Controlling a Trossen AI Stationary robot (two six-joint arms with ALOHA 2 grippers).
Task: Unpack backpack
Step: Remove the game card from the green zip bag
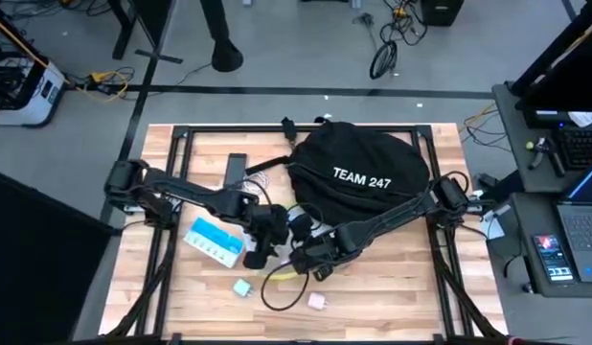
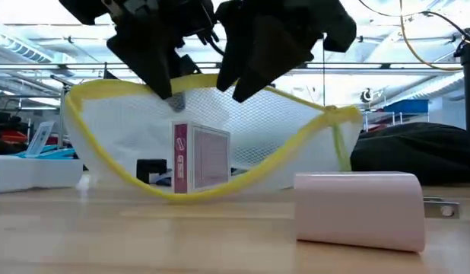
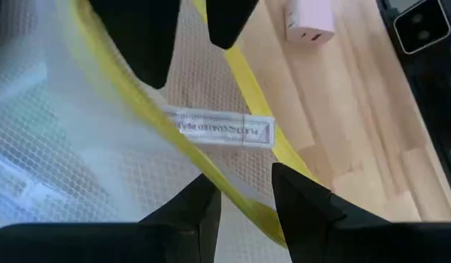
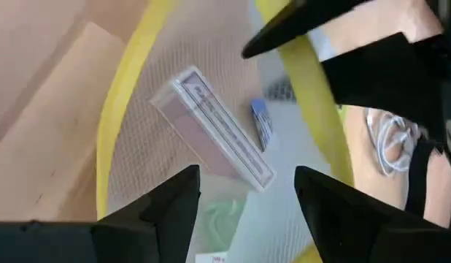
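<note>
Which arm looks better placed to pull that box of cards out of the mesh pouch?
Probably the right. The right gripper is open with the card box framed between its fingers, while the left gripper pinches the mesh pouch rim.

Legible markings: one.
The backpack (image 1: pixel 358 172) is showing white lettering "TEAM 247" on its black top; print on the small boxed card pack (image 3: pixel 222 130) is not reading clearly.

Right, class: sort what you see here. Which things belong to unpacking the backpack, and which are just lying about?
Part of the job:
backpack
yellow-edged mesh pouch, held up by the left gripper
card box in the pouch
left gripper
right gripper

Lying about:
pink charger
blue-and-white box
small teal item
</note>
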